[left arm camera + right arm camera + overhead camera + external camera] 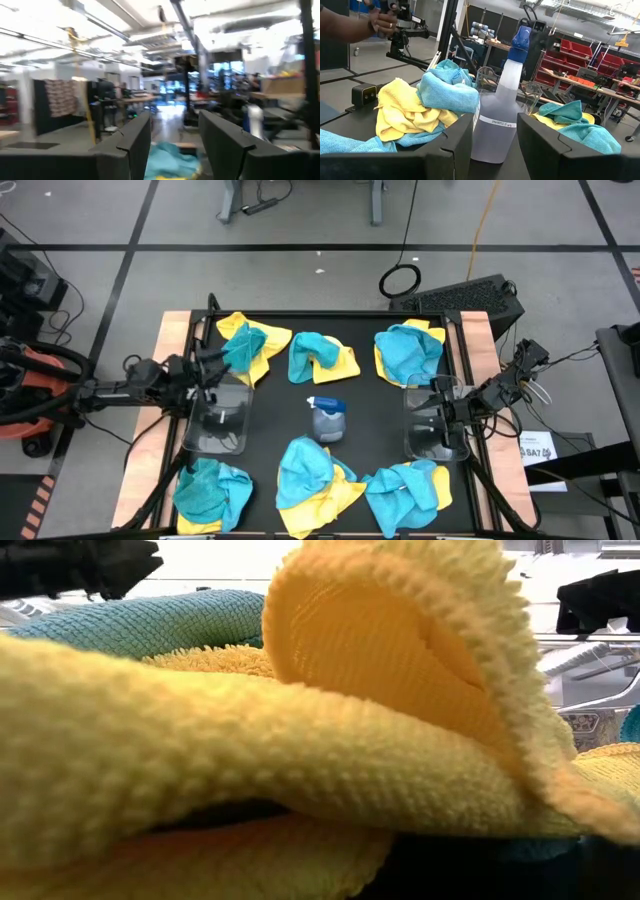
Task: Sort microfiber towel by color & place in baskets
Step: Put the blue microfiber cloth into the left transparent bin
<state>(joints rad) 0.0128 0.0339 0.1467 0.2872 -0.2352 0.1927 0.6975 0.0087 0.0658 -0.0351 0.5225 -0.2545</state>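
High view: two baskets [217, 420], six towel piles [318, 355].

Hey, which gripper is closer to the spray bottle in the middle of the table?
Right. The right gripper is closer to the spray bottle, over the right-side basket; the left gripper is farther away.

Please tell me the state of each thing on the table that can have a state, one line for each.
left gripper: open, empty, above the left basket
right gripper: open, empty, above the right basket
left basket: upright, empty
right basket: upright, empty
microfiber towels: crumpled in mixed teal and yellow piles, unsorted
spray bottle: upright, mid-table
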